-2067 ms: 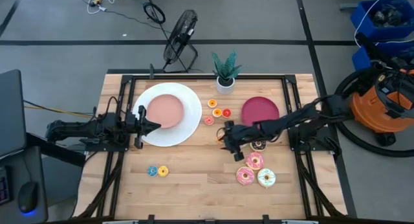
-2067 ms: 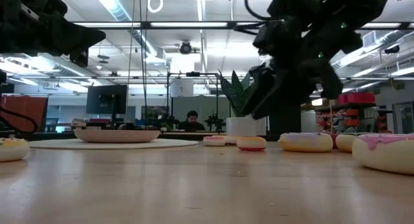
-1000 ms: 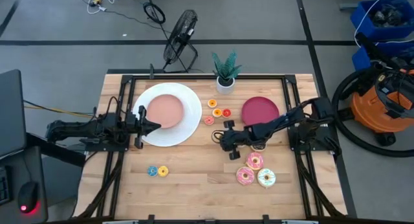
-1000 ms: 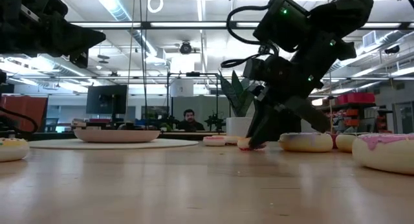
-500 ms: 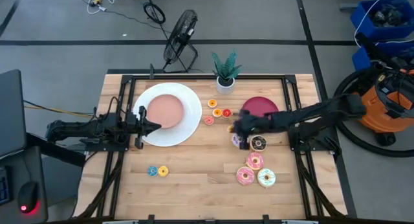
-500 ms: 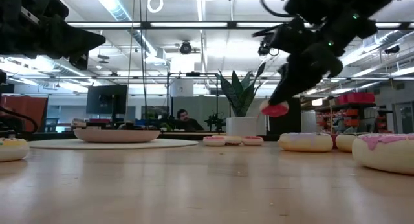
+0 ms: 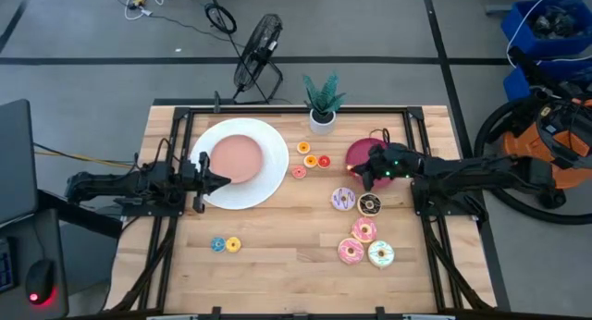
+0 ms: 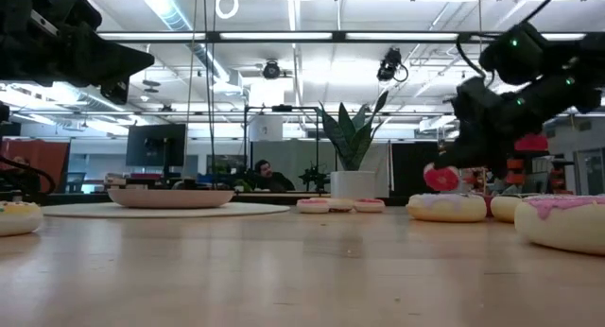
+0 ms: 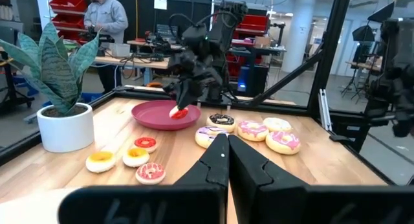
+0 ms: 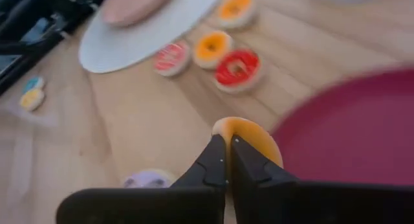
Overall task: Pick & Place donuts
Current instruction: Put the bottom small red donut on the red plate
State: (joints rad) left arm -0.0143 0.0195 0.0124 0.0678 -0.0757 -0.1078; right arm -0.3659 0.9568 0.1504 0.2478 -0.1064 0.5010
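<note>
My right gripper (image 7: pixel 361 179) hangs over the near-left rim of the magenta dish (image 7: pixel 368 148), shut on a small red-frosted donut (image 8: pixel 440 179) with an orange underside (image 10: pixel 249 138). Larger donuts lie on the wood near it: purple (image 7: pixel 343 199), chocolate (image 7: pixel 369 205), two pink (image 7: pixel 363 230) (image 7: pixel 350 252) and a white one (image 7: pixel 380 254). Several tiny donuts (image 7: pixel 313 160) lie between the plates, and a blue and a yellow one (image 7: pixel 225 244) lie near the front left. My left gripper (image 7: pixel 222 178) waits shut and level at the big white plate's left side. My right gripper pinches the small donut by its rim (image 10: pixel 240 128) between its two fingers. The fingers (image 9: pixel 183 93) slant down at it from the table's right side. The donut hangs below them on edge, its red face (image 9: pixel 179 112) toward the table's near side, clear of the dish.
A big white plate (image 7: pixel 268 172) holding a pink dish (image 7: pixel 236 157) fills the table's left half. A potted plant (image 7: pixel 322 105) stands at the far edge, and a black frame rims the table. Bare wood lies in the near middle.
My right gripper has shut on the small donut at the table's middle. It has lifted the donut clear and carried it toward the right and far edges, over the magenta dish's rim, its wrist rolling on the way. The purple and chocolate donuts now show uncovered.
</note>
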